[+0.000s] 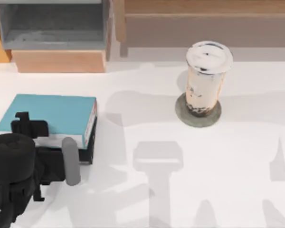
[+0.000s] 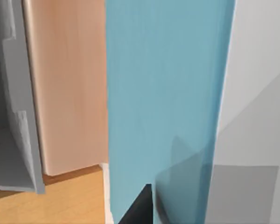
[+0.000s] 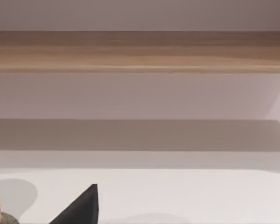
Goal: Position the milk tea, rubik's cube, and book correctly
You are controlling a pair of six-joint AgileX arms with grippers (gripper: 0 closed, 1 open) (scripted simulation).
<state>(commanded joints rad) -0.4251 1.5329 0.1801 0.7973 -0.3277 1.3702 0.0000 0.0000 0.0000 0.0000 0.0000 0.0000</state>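
The book [image 1: 46,114] lies at the table's left with its light blue face up, white page edges and a black underside showing along its right side. My left gripper [image 1: 32,129] sits at the book's near edge, shut on it. In the left wrist view the blue cover of the book [image 2: 168,93] runs close under the camera, with a black fingertip [image 2: 137,210] on it. The milk tea [image 1: 206,78] stands upright on a grey coaster [image 1: 184,116] at the right. Part of my right gripper [image 3: 81,207] shows dark, near the coaster [image 3: 4,218]. The rubik's cube is out of view.
A grey open box [image 1: 52,23] sits on a wooden block [image 1: 59,61] at the back left, just behind the book. A long wooden shelf [image 1: 204,19] runs along the back right, behind the cup. White tabletop [image 1: 147,190] stretches between the book and the cup.
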